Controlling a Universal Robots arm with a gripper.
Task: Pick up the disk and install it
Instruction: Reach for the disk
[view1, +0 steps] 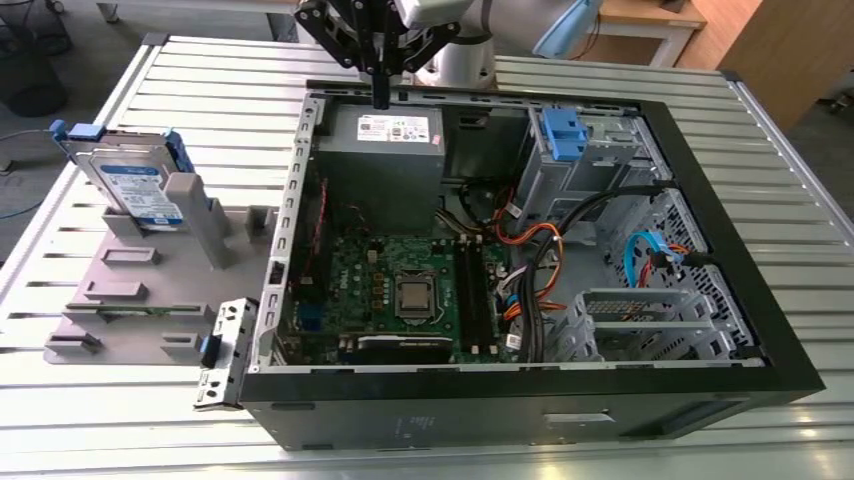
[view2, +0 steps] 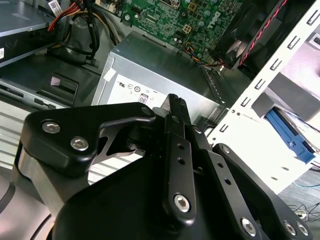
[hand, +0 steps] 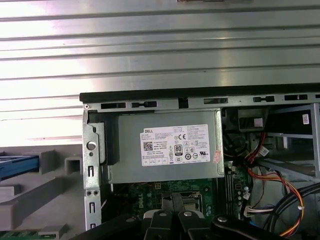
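Over case (view1: 467, 425) rim | end effector (view1: 380, 98) clenched, empty | disk (view1: 138, 192) well apart, propped in stand (view1: 127, 295)

a slatted silver metal table (view1: 200, 70) carries everything. an open black computer case (view1: 467, 425) lies on its side across the middle and the exterior view's right, and a grey plastic holder (view1: 127, 300) sits just beside it on the exterior view's left.

The disk (view1: 138, 190) looks slightly hidden by its stand (view1: 174, 288).
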